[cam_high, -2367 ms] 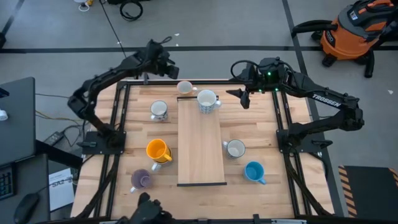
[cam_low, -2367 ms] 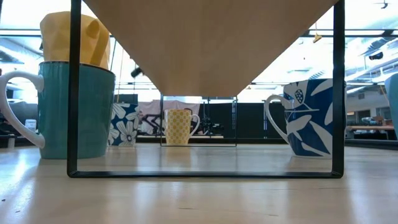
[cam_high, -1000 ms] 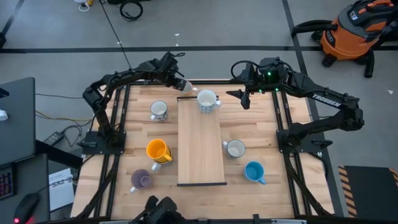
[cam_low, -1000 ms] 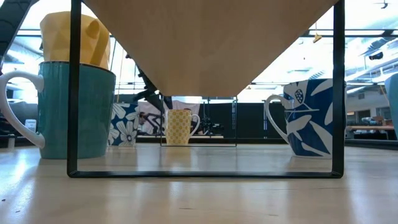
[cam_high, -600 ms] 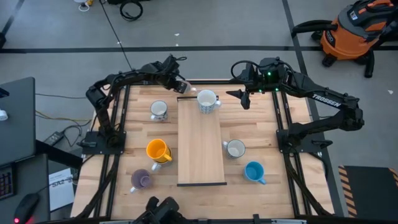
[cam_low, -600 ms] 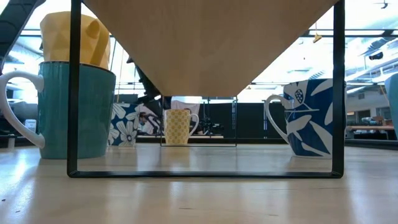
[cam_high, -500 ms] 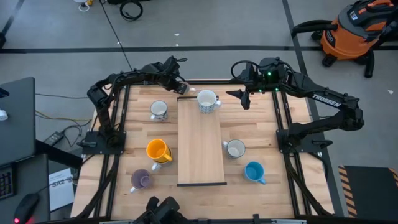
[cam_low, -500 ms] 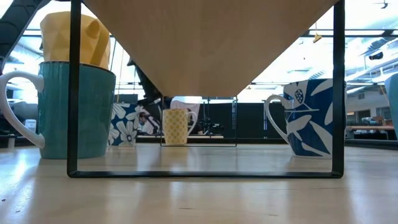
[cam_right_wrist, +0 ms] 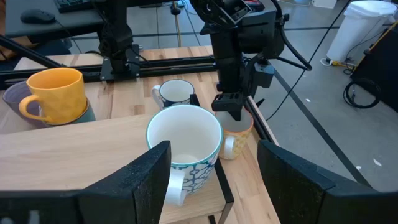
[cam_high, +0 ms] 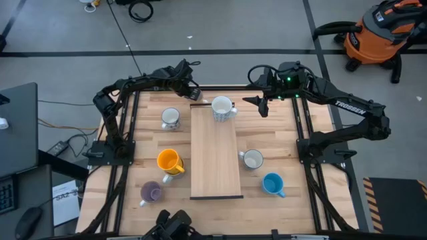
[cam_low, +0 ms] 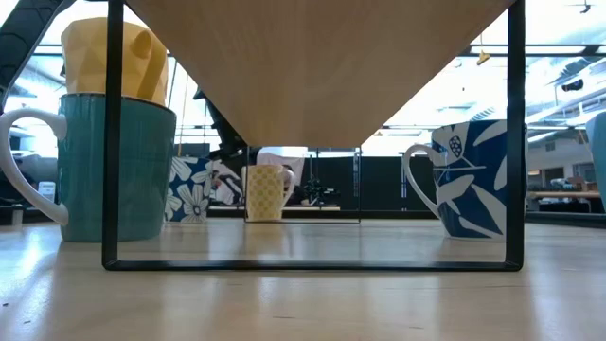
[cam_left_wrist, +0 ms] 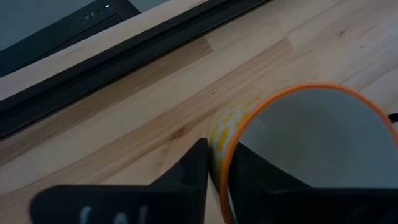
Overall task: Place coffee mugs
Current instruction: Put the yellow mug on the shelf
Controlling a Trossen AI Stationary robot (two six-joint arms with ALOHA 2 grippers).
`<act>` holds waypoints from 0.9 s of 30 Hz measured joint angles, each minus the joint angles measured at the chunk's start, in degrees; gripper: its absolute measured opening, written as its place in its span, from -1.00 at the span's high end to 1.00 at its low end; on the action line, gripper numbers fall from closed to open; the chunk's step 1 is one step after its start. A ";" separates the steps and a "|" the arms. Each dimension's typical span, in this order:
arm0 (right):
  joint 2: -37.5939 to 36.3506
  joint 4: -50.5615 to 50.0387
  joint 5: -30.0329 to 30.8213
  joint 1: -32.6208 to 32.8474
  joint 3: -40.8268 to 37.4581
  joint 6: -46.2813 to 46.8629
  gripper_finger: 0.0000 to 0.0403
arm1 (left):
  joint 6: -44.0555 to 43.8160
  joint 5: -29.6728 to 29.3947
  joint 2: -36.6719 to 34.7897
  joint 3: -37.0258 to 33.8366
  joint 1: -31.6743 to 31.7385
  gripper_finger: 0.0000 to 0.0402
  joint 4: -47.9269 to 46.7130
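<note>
Currently the orange-rimmed mug [cam_left_wrist: 305, 149] is pinched at its rim between the closed-down fingers of the left gripper [cam_high: 191, 93] at the table's far edge beside the raised board [cam_high: 215, 150], while the right gripper [cam_high: 261, 103] is held spread and empty nearby.

Raised shelf [cam_high: 215, 150] spans the table [cam_high: 287, 193] centre; one mug [cam_high: 222, 107] on its far end, others on either side.

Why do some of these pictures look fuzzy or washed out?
Left wrist view: the dark fingers sit close to the lens and blur, as does the orange-rimmed mug. Low view: bright windows behind blow out, leaving the mugs backlit. High view: evenly lit, soft shadows.
</note>
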 joint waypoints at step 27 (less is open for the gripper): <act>0.00 0.02 0.00 0.00 0.00 0.20 -0.22 | 2.23 -2.77 -16.48 0.24 5.10 0.85 -0.40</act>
